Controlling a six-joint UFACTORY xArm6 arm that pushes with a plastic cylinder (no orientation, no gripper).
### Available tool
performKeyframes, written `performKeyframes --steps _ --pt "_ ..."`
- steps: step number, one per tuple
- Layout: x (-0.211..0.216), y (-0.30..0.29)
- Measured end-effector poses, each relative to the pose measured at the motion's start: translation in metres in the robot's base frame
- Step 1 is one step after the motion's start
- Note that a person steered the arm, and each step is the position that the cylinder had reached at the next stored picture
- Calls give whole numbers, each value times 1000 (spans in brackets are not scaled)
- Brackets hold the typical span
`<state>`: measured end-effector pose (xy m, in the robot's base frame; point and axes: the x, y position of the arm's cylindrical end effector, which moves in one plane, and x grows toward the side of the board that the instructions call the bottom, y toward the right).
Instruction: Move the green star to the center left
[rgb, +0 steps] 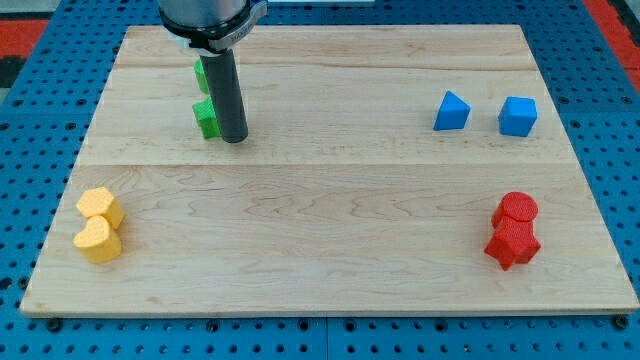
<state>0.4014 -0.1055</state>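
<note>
Dark rod descending from the view's top, ending in my tip (234, 138) on the wooden board (330, 250), upper left area. No gripper, no fingers to open or close; only a plain rod end pressed to the surface.

Touching or just beside the tip, on the view's left of it: a green block (206, 119), partly hidden by the rod, shape hard to confirm but probably the green star. Directly above, toward the view's top, a second green block (201, 74), mostly hidden behind the rod, shape not discernible. Unclear whether the two greens touch.

Further out: near the view's left edge, lower down, a yellow hexagonal block (100, 207) with a yellow heart-like block (98, 241) touching below it. Far on the view's right, a blue triangular block (451, 111) beside a blue cube-like block (518, 116), slightly apart. Lower right, two red blocks (514, 231) stacked closely, touching.

Judged target: centre left, below and left of the star, above the yellow pair.

Likely risks: tip sitting to the star's right, so a push sends it leftward but not downward, possibly off the board's left edge. Off-centre contact may spin the star or let it slip around the rod. Repositioning above the star could catch the second green block and drag it along. Overshooting downward could knock the yellow hexagon.
</note>
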Motion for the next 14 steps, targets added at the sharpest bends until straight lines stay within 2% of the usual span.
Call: performKeyframes --steps 7,9,14 --pt "0 10" --pt "-27 12" --pt "-35 11"
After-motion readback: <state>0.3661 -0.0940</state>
